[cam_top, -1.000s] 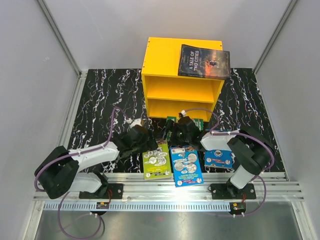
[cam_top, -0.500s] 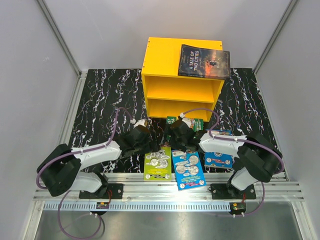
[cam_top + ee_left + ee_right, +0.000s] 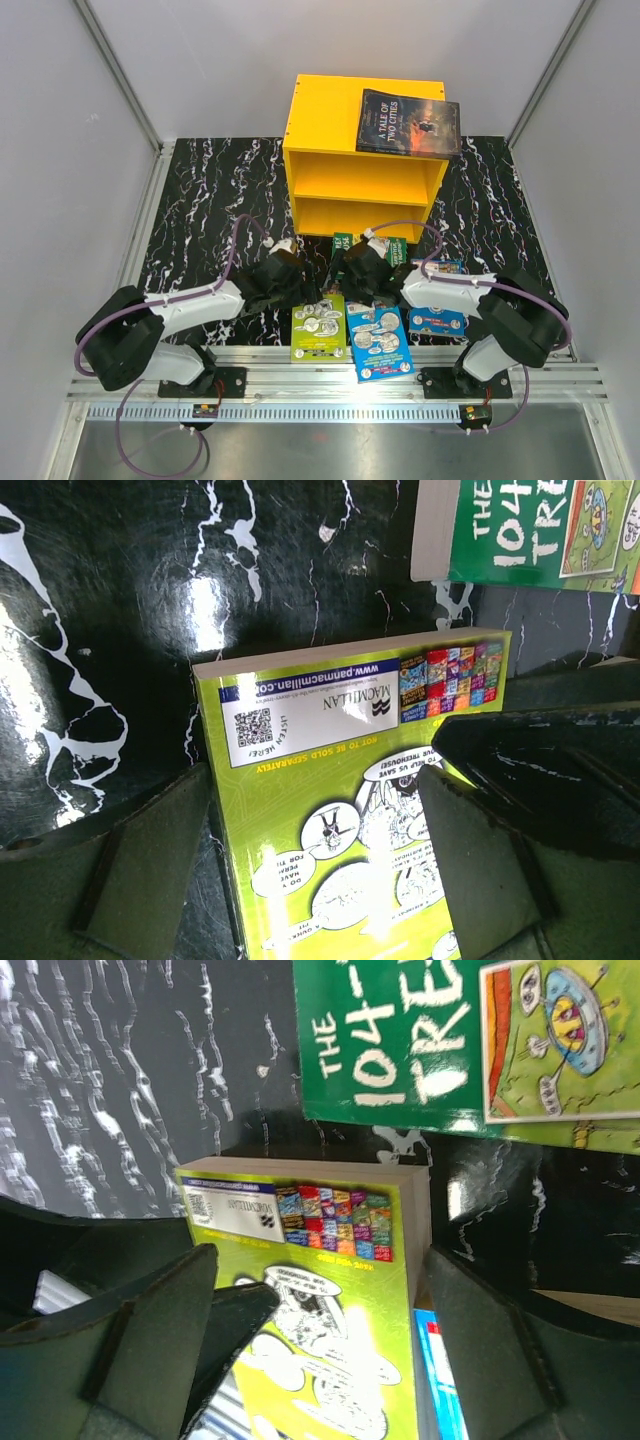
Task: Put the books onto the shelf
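The left pincer (image 3: 300, 290) and the right pincer (image 3: 348, 287) both stand wide open and empty in the top view. They close in from either side on the far short edge of the lime-green cartoon paperback (image 3: 320, 327). That book lies flat on the black marbled desk (image 3: 200, 200). Its long axis runs near to far, with the far end toward the yellow boxy wooden shelf (image 3: 330, 110), well apart from it.

In the left wrist view, the left pincer (image 3: 315, 870) straddles the lime-green cartoon paperback (image 3: 340, 780). The barcode end points away and the long axis runs back between the fingers, slightly skewed.

In the right wrist view, the right pincer (image 3: 315, 1340) frames the same lime-green cartoon paperback (image 3: 310, 1280) in the same way. I cannot tell which arm is nearer.
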You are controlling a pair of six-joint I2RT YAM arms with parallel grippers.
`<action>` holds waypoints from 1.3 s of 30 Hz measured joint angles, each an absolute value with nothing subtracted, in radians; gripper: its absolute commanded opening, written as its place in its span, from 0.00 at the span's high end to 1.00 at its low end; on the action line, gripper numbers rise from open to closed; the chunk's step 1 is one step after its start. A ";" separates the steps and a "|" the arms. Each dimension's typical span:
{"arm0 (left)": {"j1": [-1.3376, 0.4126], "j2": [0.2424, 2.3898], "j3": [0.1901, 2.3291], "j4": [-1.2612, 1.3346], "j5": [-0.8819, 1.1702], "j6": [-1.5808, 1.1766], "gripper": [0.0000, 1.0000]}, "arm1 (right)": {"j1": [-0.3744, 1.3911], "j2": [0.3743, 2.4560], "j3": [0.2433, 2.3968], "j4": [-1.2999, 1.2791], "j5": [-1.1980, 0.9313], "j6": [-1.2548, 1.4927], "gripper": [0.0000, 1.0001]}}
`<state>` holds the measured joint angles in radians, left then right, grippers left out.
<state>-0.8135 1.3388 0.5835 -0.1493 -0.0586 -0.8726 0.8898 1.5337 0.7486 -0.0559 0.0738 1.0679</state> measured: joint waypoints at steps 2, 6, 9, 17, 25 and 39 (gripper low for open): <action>-0.814 1.338 0.583 -0.149 -0.059 -0.871 0.11 | 0.890 1.521 0.715 -0.006 0.067 1.090 0.19; -0.812 1.339 0.583 -0.143 -0.067 -0.877 0.12 | 0.896 1.443 0.657 0.041 0.044 1.101 0.29; -0.808 1.342 0.583 -0.134 -0.076 -0.880 0.12 | 0.915 1.375 0.654 0.055 0.021 1.106 0.30; -0.808 1.346 0.582 -0.121 -0.075 -0.883 0.12 | 0.919 1.357 0.654 0.064 0.007 1.109 0.33; -0.809 1.344 0.579 -0.124 -0.084 -0.880 0.12 | 0.920 1.377 0.632 0.117 0.011 1.126 0.51; -0.800 1.336 0.578 -0.130 -0.126 -0.890 0.12 | 0.960 1.505 0.587 0.206 -0.003 1.117 0.94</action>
